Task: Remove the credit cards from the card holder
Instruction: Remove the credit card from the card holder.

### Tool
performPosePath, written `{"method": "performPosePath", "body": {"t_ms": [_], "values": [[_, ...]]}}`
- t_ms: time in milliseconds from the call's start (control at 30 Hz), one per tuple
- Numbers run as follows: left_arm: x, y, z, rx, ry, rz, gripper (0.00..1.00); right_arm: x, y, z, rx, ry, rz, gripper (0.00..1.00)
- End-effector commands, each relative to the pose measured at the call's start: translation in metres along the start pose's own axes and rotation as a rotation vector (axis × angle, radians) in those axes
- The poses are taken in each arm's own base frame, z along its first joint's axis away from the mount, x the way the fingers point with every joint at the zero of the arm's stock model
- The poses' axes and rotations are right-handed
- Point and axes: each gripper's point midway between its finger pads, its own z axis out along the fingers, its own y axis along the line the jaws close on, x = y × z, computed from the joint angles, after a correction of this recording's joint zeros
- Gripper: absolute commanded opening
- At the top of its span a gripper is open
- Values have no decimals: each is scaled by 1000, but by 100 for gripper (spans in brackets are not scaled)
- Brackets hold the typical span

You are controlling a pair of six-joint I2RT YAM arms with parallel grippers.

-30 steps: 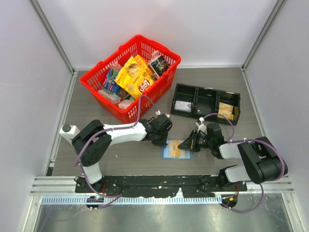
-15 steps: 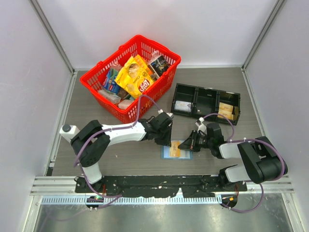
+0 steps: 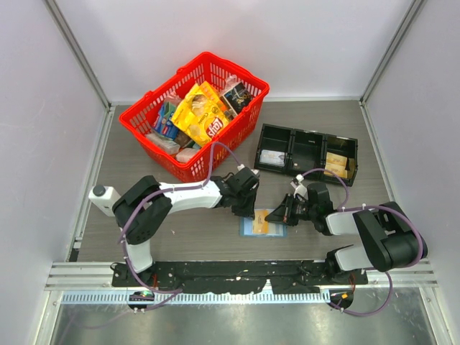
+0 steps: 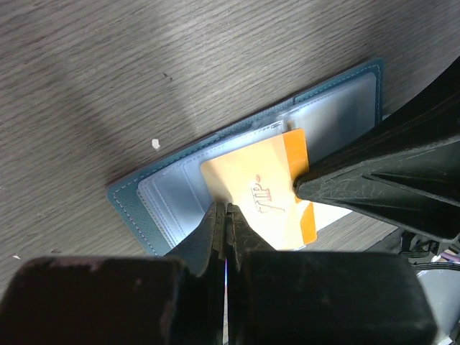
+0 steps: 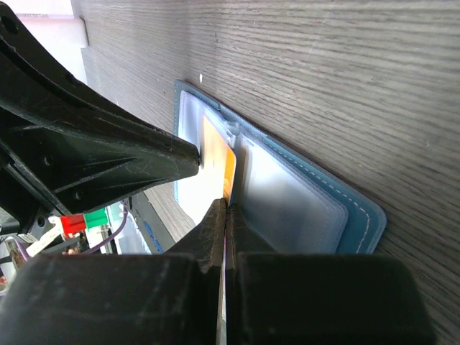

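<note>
The blue card holder (image 3: pixel 248 229) lies open and flat on the table between the arms. A tan-gold credit card (image 3: pixel 261 226) marked "VIP" lies at an angle across its inner pockets. In the left wrist view the card (image 4: pixel 262 172) sits over the holder (image 4: pixel 144 208). My left gripper (image 4: pixel 226 208) is shut with its tips on the card's near-left edge; from above the left gripper (image 3: pixel 256 210) is over the holder's top edge. My right gripper (image 5: pixel 226 205) is shut, its tips at the card's orange edge (image 5: pixel 228 169) beside the right pocket (image 5: pixel 302 194); it (image 3: pixel 270 216) reaches in from the right.
A black three-compartment tray (image 3: pixel 307 136) stands behind the holder, with tan cards (image 3: pixel 334 164) in its right compartment and a pale card (image 3: pixel 272 157) in its left. A red basket (image 3: pixel 144 129) full of packets stands at the back left.
My left gripper has moved slightly right, staying at the holder's top left edge by the card. The right gripper has stayed at the holder.
</note>
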Motion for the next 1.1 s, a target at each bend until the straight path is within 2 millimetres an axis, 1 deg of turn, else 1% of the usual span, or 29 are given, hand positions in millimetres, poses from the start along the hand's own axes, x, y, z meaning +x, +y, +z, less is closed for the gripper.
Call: {"method": "performPosePath", "body": {"t_ms": [0, 167, 400, 467, 533, 600, 800, 867, 933, 967, 1033, 1067], "values": [[2, 17, 3, -72, 12, 23, 0, -9, -2, -1, 28, -27, -42, 1], [8, 25, 4, -100, 32, 28, 0, -14, -3, -3, 48, -50, -43, 1], [9, 27, 3, -111, 36, 35, 0, -17, -5, -4, 64, -58, -42, 1], [9, 26, 3, -108, 36, 37, 0, -14, -5, -3, 56, -38, -40, 5], [8, 26, 4, -108, 36, 37, 0, -13, -4, -2, 48, -27, -40, 13], [8, 26, 4, -106, 36, 37, 0, -12, -4, -1, 38, -15, -36, 17], [8, 25, 4, -105, 35, 35, 0, -8, -7, 3, 29, 11, -16, 20], [8, 25, 5, -105, 37, 35, 0, -9, -5, 4, 18, 11, -20, 20], [8, 25, 5, -106, 36, 34, 0, -8, -4, 4, 9, 17, -15, 17], [8, 26, 4, -106, 36, 31, 0, -9, -4, 4, 8, 13, -17, 13], [8, 26, 3, -108, 34, 32, 0, -10, -2, 3, 9, 8, -21, 2], [7, 27, 3, -113, 30, 31, 0, -12, 0, 2, 9, -2, -29, 1]]}}
